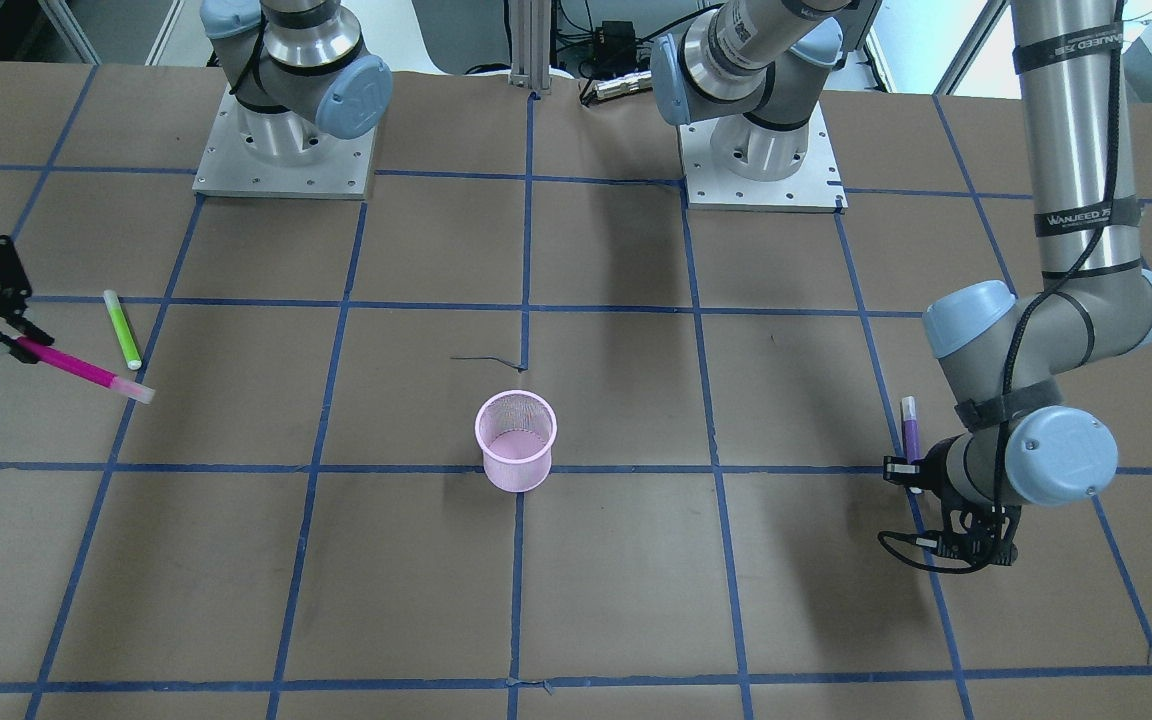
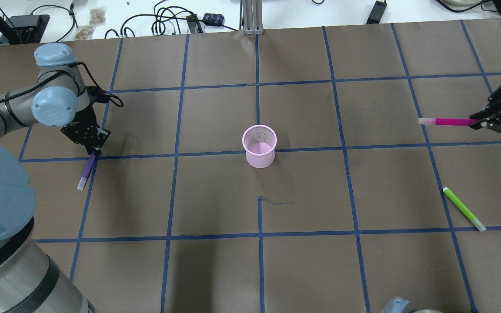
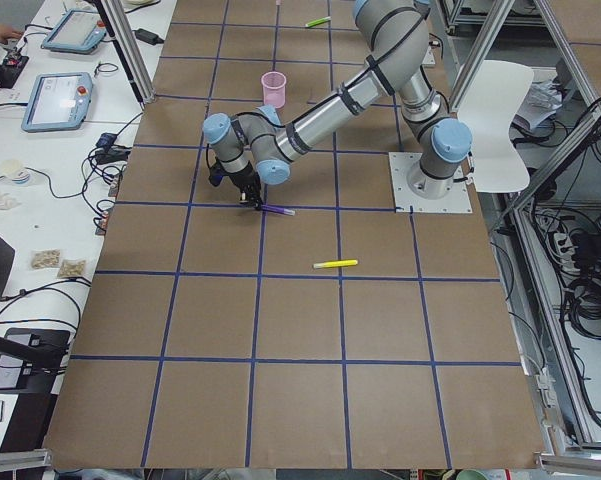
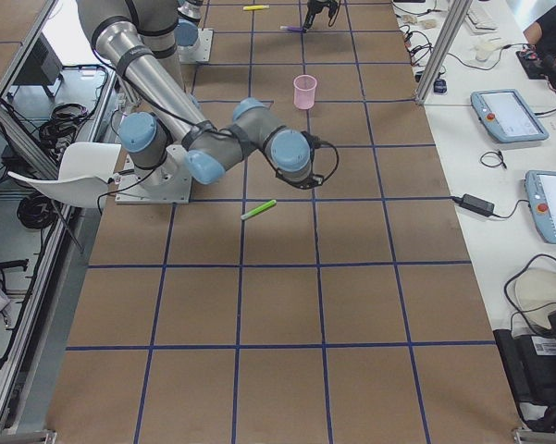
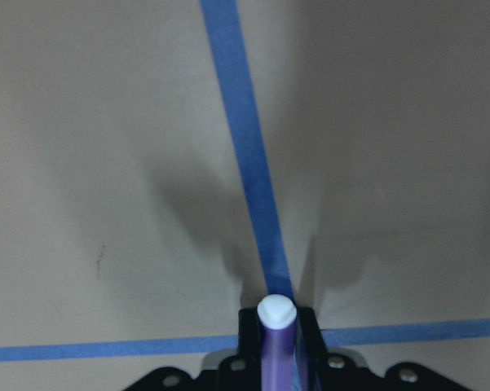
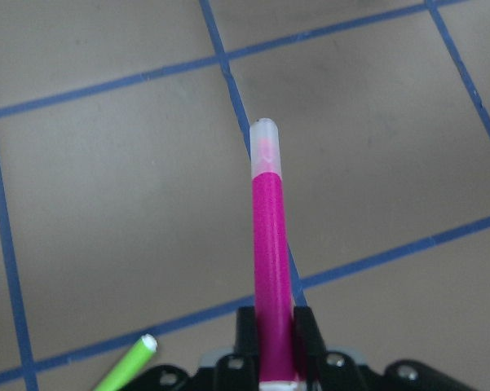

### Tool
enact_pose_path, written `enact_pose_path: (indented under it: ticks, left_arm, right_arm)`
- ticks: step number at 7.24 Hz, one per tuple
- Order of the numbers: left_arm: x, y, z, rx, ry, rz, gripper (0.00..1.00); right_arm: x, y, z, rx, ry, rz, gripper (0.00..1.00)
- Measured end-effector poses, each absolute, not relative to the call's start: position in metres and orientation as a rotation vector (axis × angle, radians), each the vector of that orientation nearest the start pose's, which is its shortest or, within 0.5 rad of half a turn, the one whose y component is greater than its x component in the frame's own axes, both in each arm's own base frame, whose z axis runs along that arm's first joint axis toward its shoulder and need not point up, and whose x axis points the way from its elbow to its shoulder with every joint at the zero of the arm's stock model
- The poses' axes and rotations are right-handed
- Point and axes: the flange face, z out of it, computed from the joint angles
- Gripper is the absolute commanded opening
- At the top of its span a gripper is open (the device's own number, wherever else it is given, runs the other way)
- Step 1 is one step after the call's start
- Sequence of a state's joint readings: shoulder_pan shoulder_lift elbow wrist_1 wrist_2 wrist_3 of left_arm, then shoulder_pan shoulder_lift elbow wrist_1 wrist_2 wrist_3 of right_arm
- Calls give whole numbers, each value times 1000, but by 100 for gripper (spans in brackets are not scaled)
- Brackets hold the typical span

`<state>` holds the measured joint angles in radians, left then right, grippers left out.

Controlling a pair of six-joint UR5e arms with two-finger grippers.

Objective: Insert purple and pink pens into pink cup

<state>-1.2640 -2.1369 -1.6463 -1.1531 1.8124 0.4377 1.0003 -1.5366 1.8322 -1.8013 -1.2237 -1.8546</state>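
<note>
Pink pen (image 2: 448, 121) tight in right claw (image 2: 476, 123), purple pen (image 2: 86, 171) tight in left claw (image 2: 95, 151), pink cup (image 2: 259, 148) between.

Overhead and front-facing cameras look steeply down from opposite sides, both showing the pink cup (image 2: 259, 146).

The pink cup (image 4: 304, 92) is seen upright on the table (image 4: 287, 314). A green pen (image 4: 258, 210) is laid at its 7 o'clock, well apart; the purple pen (image 4: 293, 29) is found far off at 12 o'clock.
</note>
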Motion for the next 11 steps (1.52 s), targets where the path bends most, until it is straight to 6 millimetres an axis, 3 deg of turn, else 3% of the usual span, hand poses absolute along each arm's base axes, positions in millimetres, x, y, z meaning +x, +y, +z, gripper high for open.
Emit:
enact_pose_path:
  ticks: [2, 4, 5, 7, 8, 9, 11]
  left_arm:
    - [83, -625, 176, 236, 2957, 411, 0]
    - [84, -626, 180, 231, 2960, 397, 0]
    - [84, -626, 182, 228, 2961, 392, 0]
    - [84, -627, 184, 225, 2962, 385, 0]
    - [84, -627, 185, 225, 2962, 382, 0]
    - [84, -627, 186, 227, 2963, 378, 0]
    - [81, -627, 190, 222, 2987, 357, 0]
  right_arm:
    - [6, -518, 406, -1765, 2444, -320, 1]
    - [120, -537, 425, -1937, 2498, -163, 0]
    - [178, -543, 427, -2020, 2524, -87, 0]
    - [282, -547, 406, -2140, 2574, 64, 0]
    - [320, -544, 392, -2173, 2597, 126, 1]
    - [343, -540, 382, -2190, 2602, 181, 1]
    - [355, -539, 356, -2229, 2570, 347, 1]
